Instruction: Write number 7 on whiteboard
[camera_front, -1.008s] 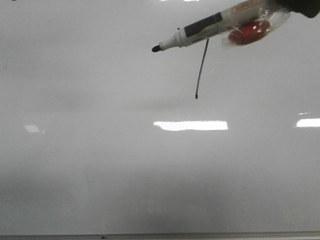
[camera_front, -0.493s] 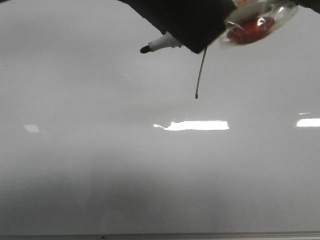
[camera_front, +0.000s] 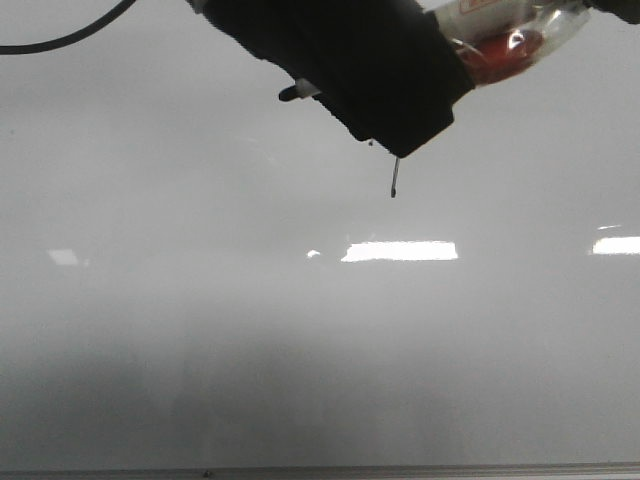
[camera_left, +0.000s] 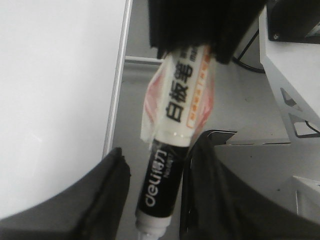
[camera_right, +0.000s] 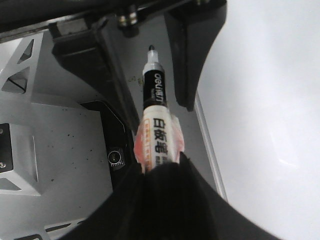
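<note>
The whiteboard (camera_front: 200, 330) fills the front view. Of the number 7 (camera_front: 394, 180) only the lower end of its black downstroke shows, the rest is hidden behind my left gripper (camera_front: 350, 60). My right gripper (camera_right: 160, 172) is shut on the rear of a white and black marker (camera_right: 155, 115) wrapped in reddish plastic, above the board. My left gripper (camera_left: 160, 150) is open, its two fingers either side of the marker's black front part (camera_left: 161, 180), with a gap on one side. The marker tip (camera_front: 290, 94) sticks out past the left gripper.
A grey metal edge strip (camera_front: 400, 470) runs along the board's near edge. Bright glare patches (camera_front: 400, 250) lie on the board. A black cable (camera_front: 60, 42) hangs at the far left. Grey metal frame parts (camera_right: 30, 140) lie beside the board.
My left gripper has come in from the upper left and now straddles the marker, covering most of it and most of the 7's stroke. The marker has shifted slightly left.
</note>
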